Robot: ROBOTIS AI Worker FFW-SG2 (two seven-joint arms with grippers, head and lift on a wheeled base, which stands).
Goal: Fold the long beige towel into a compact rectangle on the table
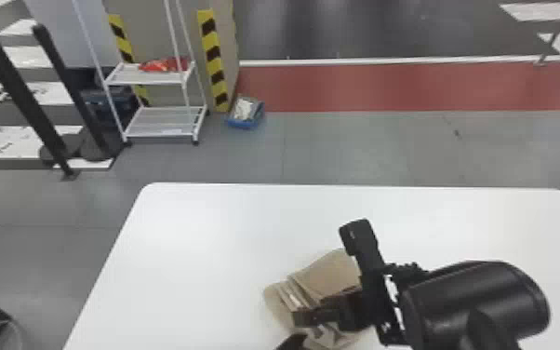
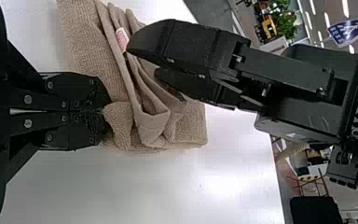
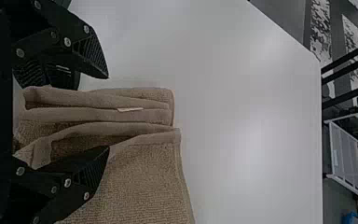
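Pinching the towel [image 1: 328,274], the left jaws hold it between the right jaws.

You've got the table [image 1: 190,242] in front, w/ the towel [image 1: 330,274] on it. Behind the table, to your L: a cart [image 1: 163,122], & just R of the cart, a bin [image 1: 245,124] on the floor [image 1: 349,149].

Toward five o'clock in the head view, the towel [image 1: 325,274] is beige, its tag [image 2: 122,39] white with pinkish red, and the right gripper [image 1: 328,280] black. The table [image 1: 190,242] at six is plain white. Yellow-and-black diagonal stripes mark a post [image 1: 213,60] at eleven; the rack [image 1: 163,122] at ten is white, the floor strip [image 1: 409,88] at two brick red.
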